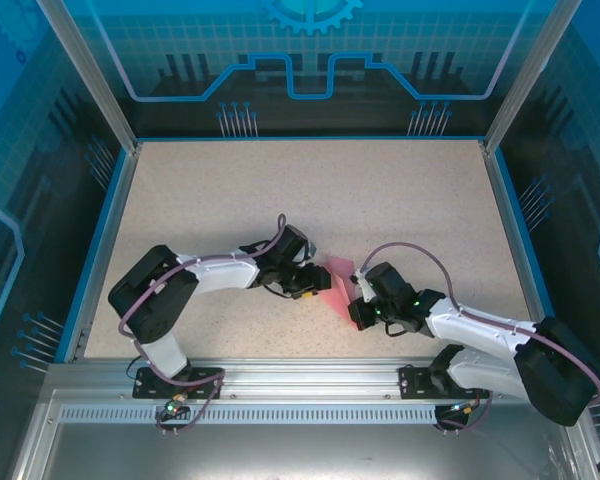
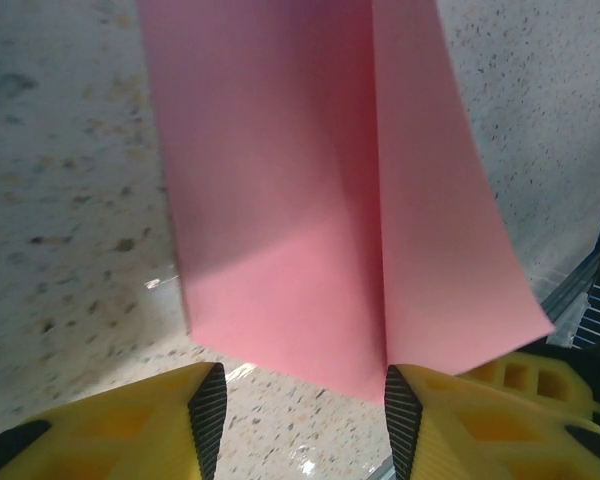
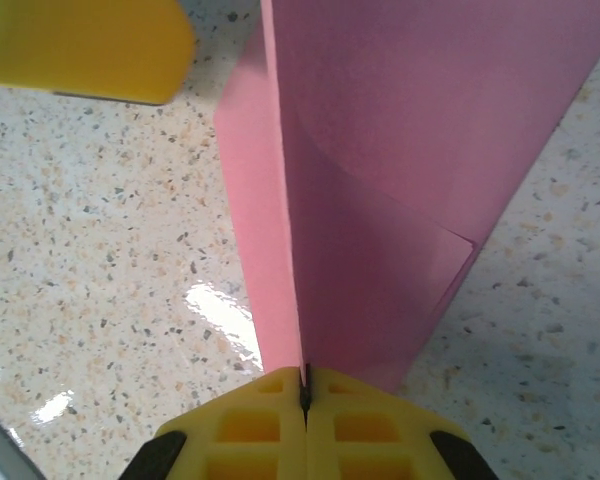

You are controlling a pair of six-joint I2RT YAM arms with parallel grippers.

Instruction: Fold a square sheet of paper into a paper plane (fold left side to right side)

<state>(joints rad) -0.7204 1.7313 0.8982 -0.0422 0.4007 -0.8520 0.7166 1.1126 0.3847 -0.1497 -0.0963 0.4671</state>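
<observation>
My right gripper (image 3: 303,395) is pinched tight on one end of the pink sheet of paper (image 3: 400,150), which is partly folded and raised on edge. My left gripper (image 2: 302,418) faces the other end, jaws apart. The crease runs lengthwise from one gripper to the other, over the table (image 1: 330,190) near its front middle.

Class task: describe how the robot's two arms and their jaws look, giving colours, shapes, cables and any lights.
The left arm and right arm match: white links between bulky black joint housings, each trailed by a looping lilac-grey cable. A small green light glows near the right wrist. The jaws are yellow plastic with cut-out pockets; the left pair carries black ribbed pads inside.
</observation>
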